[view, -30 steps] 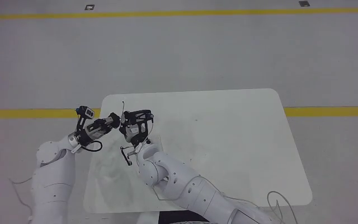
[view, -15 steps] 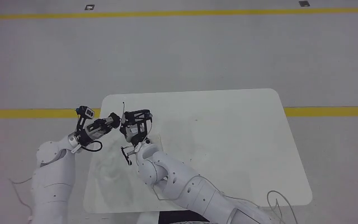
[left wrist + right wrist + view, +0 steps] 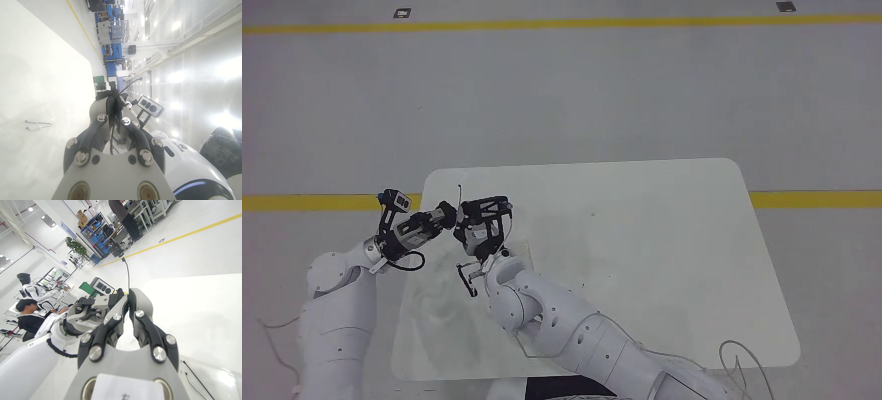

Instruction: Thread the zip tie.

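On my left, the left gripper (image 3: 113, 97) is raised above the left end of the surface (image 3: 662, 260). It is pinched narrow and its tips are pressed against the other arm's. I cannot make out whether it is really clamping the strap or only touching it. That is my first worry: if it holds nothing, any pull from that side will achieve nothing and I could misjudge the step.

Between the two grippers the zip tie (image 3: 128, 275) stands almost upright in the air, clear of the surface. Its small head is free at the top, and its lower part disappears into the pads. The strap is thin and springy, so a slight twist of either wrist could whip the head off line. The tail would then miss the slot.

Just to the right, the right gripper (image 3: 129, 302) is closed on the strap, with the pads meeting around it. With both sets of fingers crowded onto one spot, I judge the main risk to be the grippers knocking each other as I reposition. That could lever the tie out of the grasp or bend it into a kink. If either grip loosens while the other is unsure, the tie falls.

Spare ties (image 3: 37, 125) lie on the surface close below. A dropped tie could land among them and be hard to pick out.
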